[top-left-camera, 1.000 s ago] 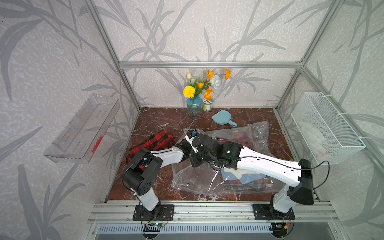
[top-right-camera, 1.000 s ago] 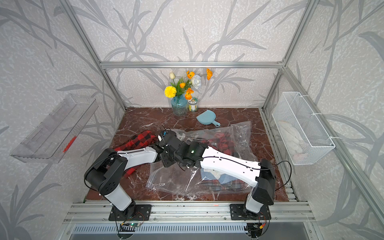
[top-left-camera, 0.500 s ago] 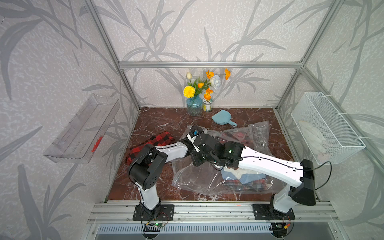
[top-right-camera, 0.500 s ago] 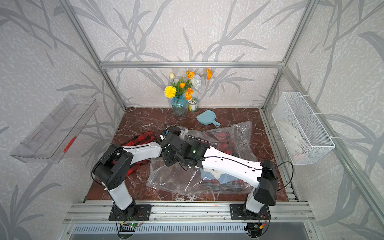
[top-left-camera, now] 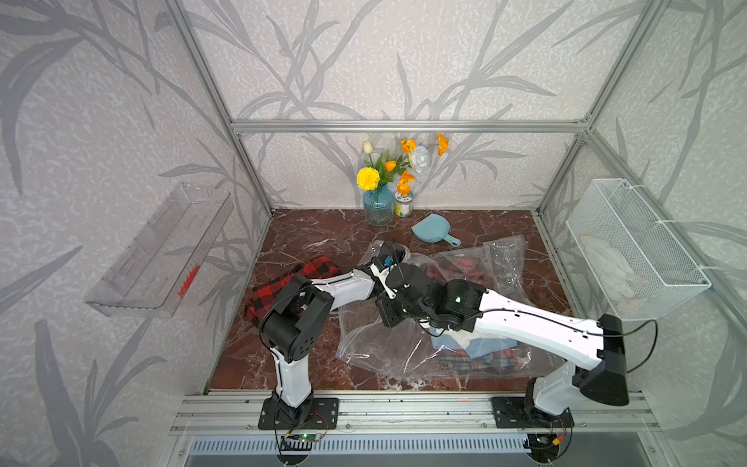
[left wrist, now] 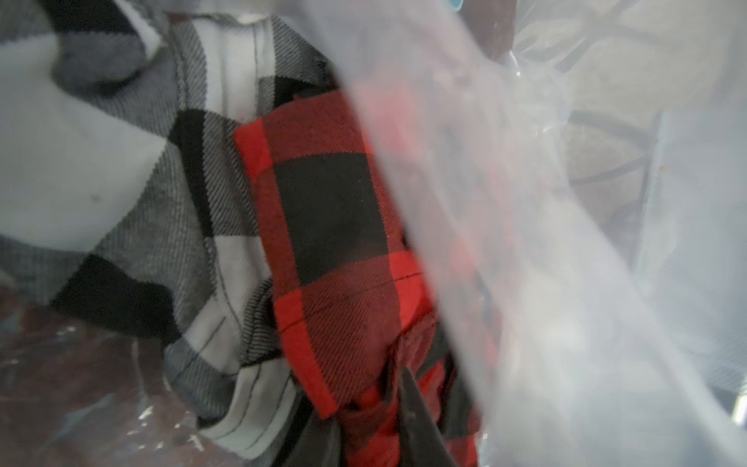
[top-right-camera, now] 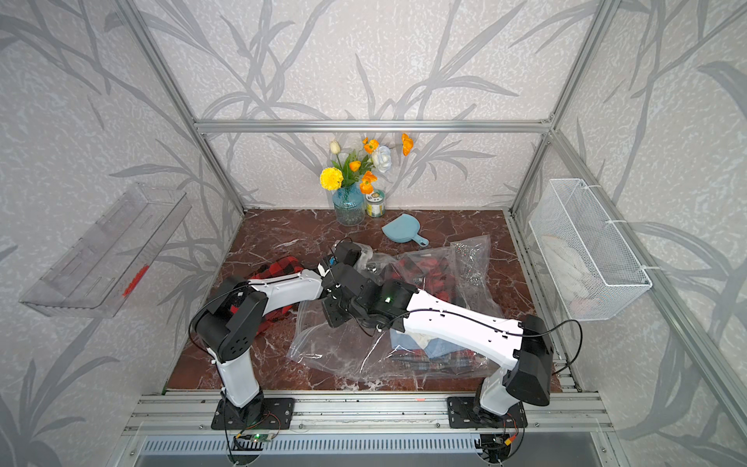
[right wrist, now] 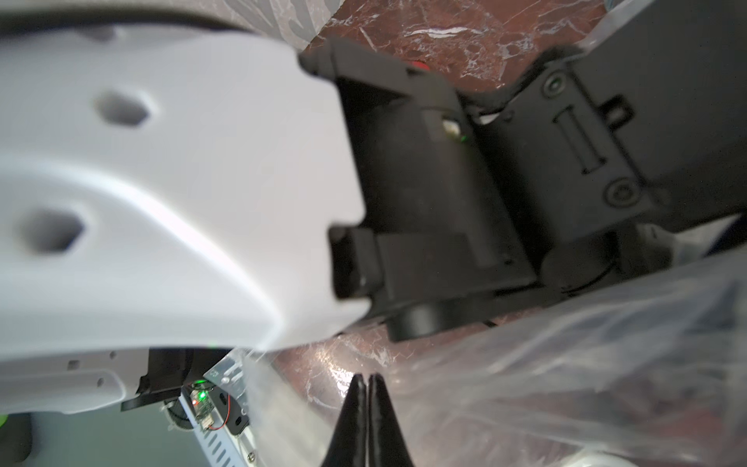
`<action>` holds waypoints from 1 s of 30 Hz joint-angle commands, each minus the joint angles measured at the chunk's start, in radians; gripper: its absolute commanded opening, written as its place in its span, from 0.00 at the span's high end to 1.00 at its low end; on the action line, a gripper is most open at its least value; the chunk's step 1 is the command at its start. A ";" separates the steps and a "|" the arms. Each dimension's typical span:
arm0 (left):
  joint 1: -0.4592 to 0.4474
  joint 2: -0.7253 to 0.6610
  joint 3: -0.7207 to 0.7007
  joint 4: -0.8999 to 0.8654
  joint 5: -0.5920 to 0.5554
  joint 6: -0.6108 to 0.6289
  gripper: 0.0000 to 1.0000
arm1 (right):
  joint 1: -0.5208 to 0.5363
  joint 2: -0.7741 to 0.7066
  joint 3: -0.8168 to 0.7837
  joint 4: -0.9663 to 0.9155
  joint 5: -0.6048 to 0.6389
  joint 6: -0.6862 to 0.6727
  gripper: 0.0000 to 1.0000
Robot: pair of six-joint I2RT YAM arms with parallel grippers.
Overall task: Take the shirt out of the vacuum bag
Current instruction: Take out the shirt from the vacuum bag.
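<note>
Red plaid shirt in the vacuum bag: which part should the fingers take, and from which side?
Pinch the narrow folded strip of the red plaid shirt nearest the mouth of the vacuum bag, coming in through that mouth from the robot's left. Clear film drapes over the rest, so a grip from above would likely catch plastic too.

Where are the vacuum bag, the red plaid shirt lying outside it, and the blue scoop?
vacuum bag (top-left-camera: pixel 376 351): in a top view, its clear near corner panel.
red plaid shirt (top-left-camera: pixel 319 269): in a top view, the cloth's far end.
blue scoop (top-left-camera: pixel 429 234): in a top view, its pan.
</note>
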 commanded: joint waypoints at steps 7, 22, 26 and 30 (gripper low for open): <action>-0.032 -0.025 0.077 -0.127 -0.080 0.100 1.00 | -0.056 -0.259 -0.150 -0.009 -0.090 -0.028 0.12; -0.037 -0.132 0.043 -0.127 -0.096 0.118 1.00 | -0.587 -0.506 -0.486 -0.112 -0.097 0.041 0.01; -0.036 -0.158 0.034 -0.128 -0.106 0.118 1.00 | -0.657 -0.497 -0.577 -0.049 -0.133 0.055 0.01; -0.035 -0.166 0.034 -0.137 -0.106 0.127 1.00 | -0.697 -0.476 -0.627 -0.010 -0.141 0.061 0.01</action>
